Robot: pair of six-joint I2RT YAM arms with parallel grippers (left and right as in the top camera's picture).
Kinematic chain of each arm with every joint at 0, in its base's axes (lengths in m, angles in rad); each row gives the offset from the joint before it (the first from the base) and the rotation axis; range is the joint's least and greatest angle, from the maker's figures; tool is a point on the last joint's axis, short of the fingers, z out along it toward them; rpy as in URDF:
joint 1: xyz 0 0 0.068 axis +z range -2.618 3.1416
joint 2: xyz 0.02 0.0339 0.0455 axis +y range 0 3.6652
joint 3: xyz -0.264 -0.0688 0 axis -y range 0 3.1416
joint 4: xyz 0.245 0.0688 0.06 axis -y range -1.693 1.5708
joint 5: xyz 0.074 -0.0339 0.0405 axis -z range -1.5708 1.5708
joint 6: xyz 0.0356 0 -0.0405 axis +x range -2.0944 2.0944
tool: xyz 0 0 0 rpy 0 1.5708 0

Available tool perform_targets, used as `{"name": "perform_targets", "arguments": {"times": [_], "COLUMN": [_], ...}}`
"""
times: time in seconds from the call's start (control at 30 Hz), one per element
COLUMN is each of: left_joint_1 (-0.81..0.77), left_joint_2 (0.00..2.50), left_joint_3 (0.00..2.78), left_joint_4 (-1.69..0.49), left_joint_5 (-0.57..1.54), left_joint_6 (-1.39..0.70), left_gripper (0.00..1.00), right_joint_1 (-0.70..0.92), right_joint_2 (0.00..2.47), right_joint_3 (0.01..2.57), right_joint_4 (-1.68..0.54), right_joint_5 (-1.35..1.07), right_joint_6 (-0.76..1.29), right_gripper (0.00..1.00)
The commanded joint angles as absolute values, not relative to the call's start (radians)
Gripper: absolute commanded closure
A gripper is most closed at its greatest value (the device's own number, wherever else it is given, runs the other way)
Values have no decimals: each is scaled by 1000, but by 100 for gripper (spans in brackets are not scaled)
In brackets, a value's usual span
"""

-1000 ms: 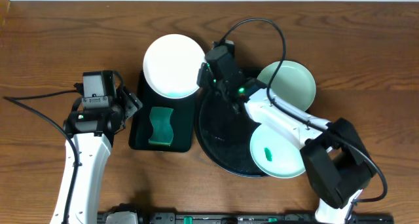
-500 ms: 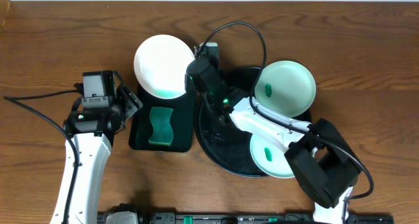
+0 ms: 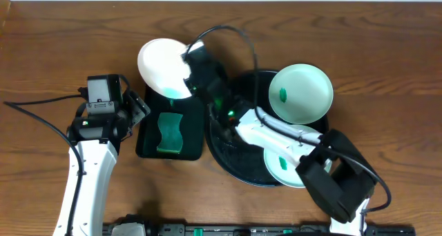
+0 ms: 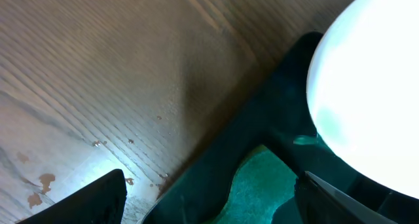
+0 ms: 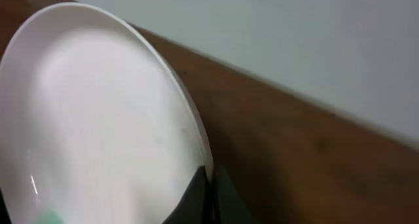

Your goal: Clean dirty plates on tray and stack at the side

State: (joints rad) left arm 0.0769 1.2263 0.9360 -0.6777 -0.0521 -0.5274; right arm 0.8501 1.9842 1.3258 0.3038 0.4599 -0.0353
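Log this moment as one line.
right gripper: shut on white plate rim | left gripper: open, empty | mint plates: on round tray

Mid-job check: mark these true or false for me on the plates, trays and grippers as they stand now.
1. The right gripper has its fingers shut on the white plate. True.
2. The far mint plate and near mint plate sit on the round tray. True.
3. The left gripper holds the sponge. False: it is open and empty; the sponge lies in the rectangular tray.
4. The white plate lies on the round tray. False: it is off it, over the rectangular tray's far end.
5. Both mint plates are clean. False: each bears a green smear.
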Motion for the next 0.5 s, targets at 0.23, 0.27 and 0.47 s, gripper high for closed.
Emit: {"name": "perform_targets", "arguments": {"times": [0.23, 0.27, 0.47], "left_joint_1": [80, 80, 80], "left_joint_2": [1223, 1223, 1223], "left_joint_3": [957, 957, 957], "left_joint_4": [-681, -681, -681], "left_joint_5": [-57, -57, -57], "left_joint_6": [-536, -536, -536], "left_gripper": [17, 17, 17], "right_joint_1": [962, 970, 1005], "right_joint_2": [1980, 1980, 1980], "right_joint_3": [1347, 1347, 1347], "right_joint_4": [527, 550, 657], "right_joint_5": [788, 790, 805], "right_joint_6": [-598, -642, -807], "right_gripper": [99, 99, 99]}}
